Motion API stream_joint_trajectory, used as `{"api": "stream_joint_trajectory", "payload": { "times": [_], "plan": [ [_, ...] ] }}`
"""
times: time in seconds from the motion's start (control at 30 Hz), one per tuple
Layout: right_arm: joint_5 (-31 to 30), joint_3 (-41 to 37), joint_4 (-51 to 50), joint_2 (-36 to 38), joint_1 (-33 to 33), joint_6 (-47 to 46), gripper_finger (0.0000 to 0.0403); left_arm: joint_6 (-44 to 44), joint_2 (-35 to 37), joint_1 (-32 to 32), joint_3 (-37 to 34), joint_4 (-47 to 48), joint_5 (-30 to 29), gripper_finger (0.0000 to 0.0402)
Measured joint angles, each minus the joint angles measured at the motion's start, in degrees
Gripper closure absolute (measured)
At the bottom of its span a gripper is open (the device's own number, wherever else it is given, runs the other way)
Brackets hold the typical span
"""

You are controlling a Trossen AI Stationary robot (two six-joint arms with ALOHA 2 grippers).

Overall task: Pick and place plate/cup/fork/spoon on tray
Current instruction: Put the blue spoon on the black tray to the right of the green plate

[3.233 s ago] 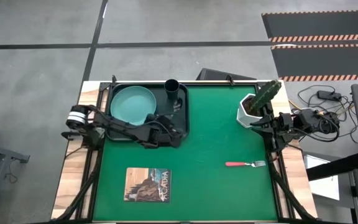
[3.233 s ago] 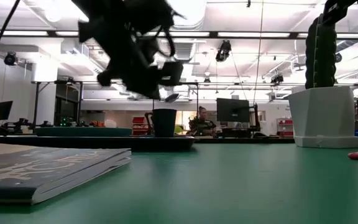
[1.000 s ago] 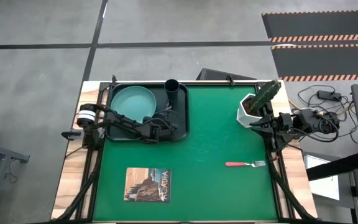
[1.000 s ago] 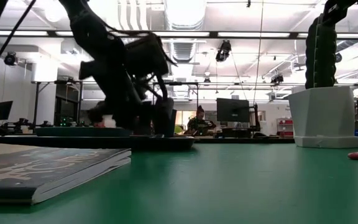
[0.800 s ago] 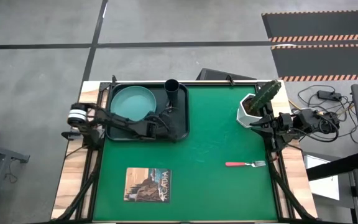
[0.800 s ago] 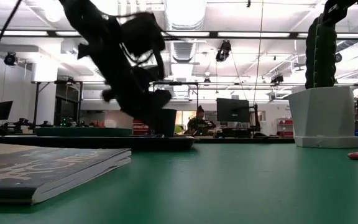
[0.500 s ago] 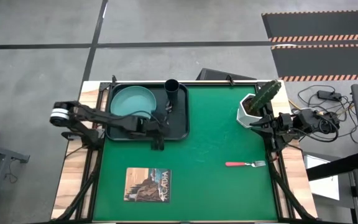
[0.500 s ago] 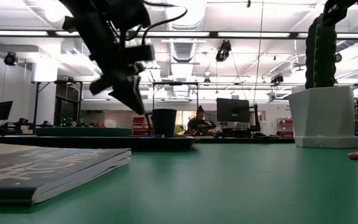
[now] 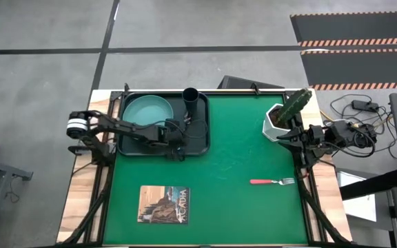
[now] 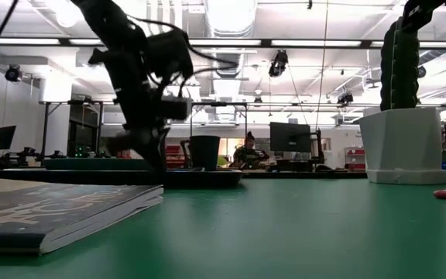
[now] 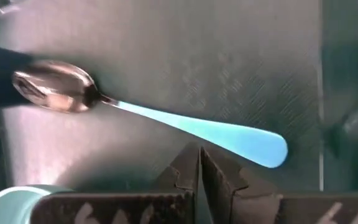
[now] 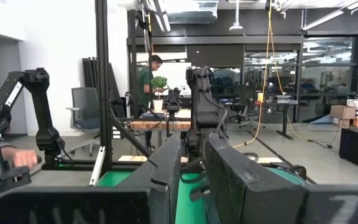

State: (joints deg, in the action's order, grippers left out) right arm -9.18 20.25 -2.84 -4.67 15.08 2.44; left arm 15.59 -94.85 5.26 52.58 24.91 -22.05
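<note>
On the black tray (image 9: 197,142) at the back left of the surface lies one spoon (image 11: 166,121), its light blue handle and silver bowl flat on the tray floor beside the teal plate (image 9: 145,114). One black cup (image 9: 190,98) stands upright at the tray's rear, just right of the plate. Directly above the spoon hangs the left gripper (image 11: 199,163), jaws pressed together and clear of the handle; its arm reaches in low from the surface's left edge across the tray front. One fork (image 9: 272,181) with a red handle lies alone on the green mat (image 9: 233,165), well apart from the tray, toward the right. At the right edge the right gripper (image 12: 192,163) waits folded back beside a white pot (image 9: 276,122) holding a green plant, jaws nearly closed around nothing. One book (image 9: 164,204) lies near the front of the mat. Beyond the surface is a workshop with desks, monitors and ceiling lights; a person (image 12: 146,78) stands far off.
</note>
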Motion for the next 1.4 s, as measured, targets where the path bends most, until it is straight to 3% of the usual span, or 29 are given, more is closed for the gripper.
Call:
{"api": "stream_joint_trajectory", "payload": {
  "times": [0.43,1.17,1.4],
  "plan": [
    [-0.55,0.0,-0.06,0.0,0.01,0.26,0.0339,-0.32,-4.02,-0.2,0.08,-0.55,-0.97,0.0401],
    [-1.41,0.0,-0.34,0.0,0.01,0.12,0.0339,-5.24,-4.37,-0.5,0.92,-7.05,0.99,0.0401],
    [-1.41,0.0,-0.36,0.0,0.01,0.12,0.0339,-5.36,-2.86,-0.9,1.83,-3.32,-1.18,0.0401]
  ]
}}
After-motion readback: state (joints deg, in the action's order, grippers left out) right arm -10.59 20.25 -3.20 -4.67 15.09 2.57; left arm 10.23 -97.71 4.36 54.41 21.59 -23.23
